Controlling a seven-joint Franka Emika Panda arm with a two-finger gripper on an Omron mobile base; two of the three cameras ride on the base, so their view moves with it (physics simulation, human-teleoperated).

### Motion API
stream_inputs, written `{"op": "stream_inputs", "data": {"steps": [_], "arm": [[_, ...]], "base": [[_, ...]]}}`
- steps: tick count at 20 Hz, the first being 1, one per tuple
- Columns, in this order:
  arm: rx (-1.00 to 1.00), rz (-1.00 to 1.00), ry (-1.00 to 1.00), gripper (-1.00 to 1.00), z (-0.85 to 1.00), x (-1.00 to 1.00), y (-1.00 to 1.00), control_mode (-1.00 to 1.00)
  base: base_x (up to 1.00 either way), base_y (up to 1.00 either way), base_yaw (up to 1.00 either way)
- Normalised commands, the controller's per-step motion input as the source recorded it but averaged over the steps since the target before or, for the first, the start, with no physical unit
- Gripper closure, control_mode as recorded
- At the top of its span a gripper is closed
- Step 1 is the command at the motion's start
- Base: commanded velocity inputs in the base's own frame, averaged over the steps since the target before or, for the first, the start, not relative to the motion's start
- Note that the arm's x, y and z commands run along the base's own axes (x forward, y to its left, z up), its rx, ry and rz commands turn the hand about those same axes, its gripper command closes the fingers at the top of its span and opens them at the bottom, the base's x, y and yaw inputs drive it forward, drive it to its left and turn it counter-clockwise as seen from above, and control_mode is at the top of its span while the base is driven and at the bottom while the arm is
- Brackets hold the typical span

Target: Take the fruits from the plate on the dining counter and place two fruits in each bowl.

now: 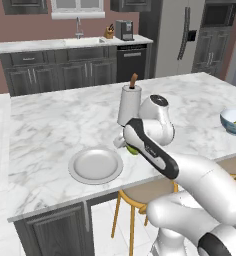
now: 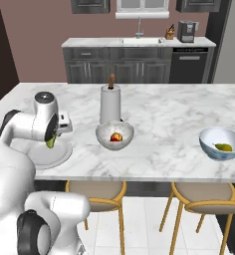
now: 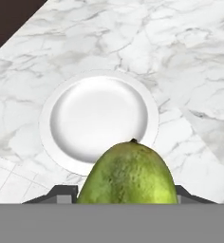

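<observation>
A: While we are carrying the green fruit (image 3: pixel 127 173) above the plate (image 3: pixel 54 102), how are we judging its handling?

B: We are treating it as light and firm, but smooth-skinned and tapered, so it is likely to slip. The gripper (image 2: pixel 52 142) is closed partway around it, the jaws pressing its two sides with the narrow end pointing away from the hand.

A: Where are we finding it best to hold?

B: Across the widest part of the belly, where we are gripping now; nearer the tip the taper is likely to squeeze it out.

A: And where are we taking it?

B: We are looking at the speckled bowl (image 2: pixel 114 134) on the dining counter (image 2: pixel 164 114), holding the red fruit (image 2: pixel 116 137) and an orange-yellow one, and the blue bowl (image 2: pixel 221 143), holding the yellow-green fruit (image 2: pixel 224 147). We are counting two fruits in the first and one in the second, though the speckled bowl is too small to tell for sure.
</observation>
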Motion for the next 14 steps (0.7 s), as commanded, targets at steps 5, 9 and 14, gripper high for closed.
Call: {"op": "stream_inputs", "data": {"steps": [5,9,14], "arm": [[0.00,0.06,0.00,1.00,0.12,-0.04,0.00,-1.00],[0.00,0.00,0.00,1.00,0.00,0.00,0.00,-1.00],[0.00,0.00,0.00,1.00,0.00,0.00,0.00,1.00]], "base": [[0.00,0.00,0.00],[0.00,0.00,0.00],[0.00,0.00,0.00]]}}
